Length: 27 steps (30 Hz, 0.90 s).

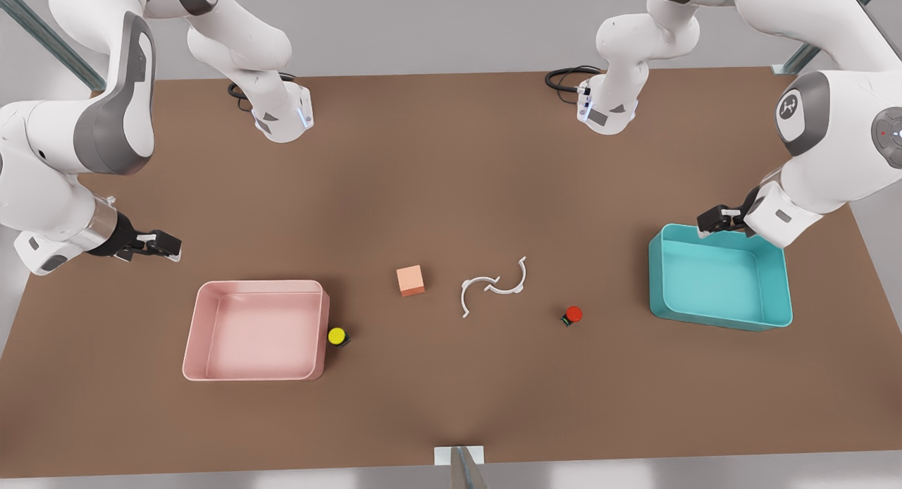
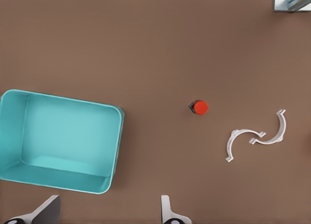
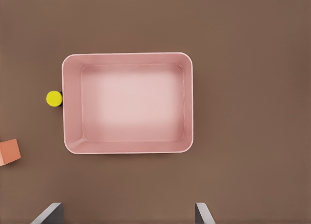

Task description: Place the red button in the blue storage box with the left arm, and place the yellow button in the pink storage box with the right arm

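Both grippers' fingertips show at the bottom edge of the wrist views. The left gripper (image 1: 708, 221) hangs spread beside the blue storage box (image 1: 775, 292); the right gripper (image 1: 169, 246), spread, is beside the pink storage box (image 1: 204, 327). The yellow button (image 1: 337, 336) touches the pink storage box's wall. The red button (image 1: 573, 314) sits on the bench (image 1: 451, 158) near two white clips (image 1: 493, 285) and an orange cube (image 1: 410, 280).

I see bright, even, diffuse light over the brown surface (image 1: 451, 158), soft faint shadows hugging the pink storage box (image 1: 204, 334) and blue storage box (image 1: 705, 318), no glare, everything crisp, no edge distortion

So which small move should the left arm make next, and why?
Probably move the left gripper, fingers open, from beside the blue storage box to above the red button. The button lies untouched on the table. The right gripper, also open, waits beyond the pink storage box.
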{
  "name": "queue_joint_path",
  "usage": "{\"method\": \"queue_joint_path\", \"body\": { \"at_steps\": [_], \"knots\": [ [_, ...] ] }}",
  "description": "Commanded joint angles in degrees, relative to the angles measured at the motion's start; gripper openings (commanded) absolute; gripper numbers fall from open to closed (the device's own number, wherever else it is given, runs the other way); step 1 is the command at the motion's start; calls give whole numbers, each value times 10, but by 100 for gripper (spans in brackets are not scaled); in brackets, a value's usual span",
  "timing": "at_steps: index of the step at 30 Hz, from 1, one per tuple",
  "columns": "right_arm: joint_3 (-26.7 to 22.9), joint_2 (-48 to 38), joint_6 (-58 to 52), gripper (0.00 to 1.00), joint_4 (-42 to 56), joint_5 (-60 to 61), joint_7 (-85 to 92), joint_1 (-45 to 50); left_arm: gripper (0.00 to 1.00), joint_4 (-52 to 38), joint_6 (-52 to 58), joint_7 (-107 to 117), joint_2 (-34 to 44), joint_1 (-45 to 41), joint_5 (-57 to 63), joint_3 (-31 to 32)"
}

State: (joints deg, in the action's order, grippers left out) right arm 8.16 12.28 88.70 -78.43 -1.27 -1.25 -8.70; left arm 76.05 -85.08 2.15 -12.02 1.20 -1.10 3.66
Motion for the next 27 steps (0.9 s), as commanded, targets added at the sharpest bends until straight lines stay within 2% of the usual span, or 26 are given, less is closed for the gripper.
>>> {"method": "queue_joint_path", "body": {
  "at_steps": [1,3,4,5,6,11,14,16,18,22,27],
  "knots": [
    [0,-1,0,100,0,0,0,0,100,0,3,-2,1,0,0,0],
    [4,-1,-1,100,-1,-1,1,7,100,0,3,1,1,-4,0,0],
    [22,-1,0,100,-1,-1,1,7,100,1,3,13,0,-12,-3,3],
    [58,0,-2,100,-1,1,21,6,100,1,6,67,-19,-52,1,3],
    [71,1,-1,100,0,-1,64,5,100,1,-4,94,-42,-83,1,4],
    [77,32,58,100,0,0,427,4,100,3,-220,325,-152,-168,0,3],
    [89,90,156,100,1,0,682,11,100,5,-287,386,-203,-171,12,3],
    [106,115,182,100,3,0,817,11,100,8,-306,399,-233,-170,12,2],
    [132,146,202,100,3,0,939,11,100,54,-357,406,-235,-168,12,0],
    [158,180,228,100,2,-1,1082,12,100,98,-384,406,-239,-168,12,0],
    [183,239,305,100,3,-1,1152,20,100,139,-414,406,-245,-167,12,-1]
  ]
}}
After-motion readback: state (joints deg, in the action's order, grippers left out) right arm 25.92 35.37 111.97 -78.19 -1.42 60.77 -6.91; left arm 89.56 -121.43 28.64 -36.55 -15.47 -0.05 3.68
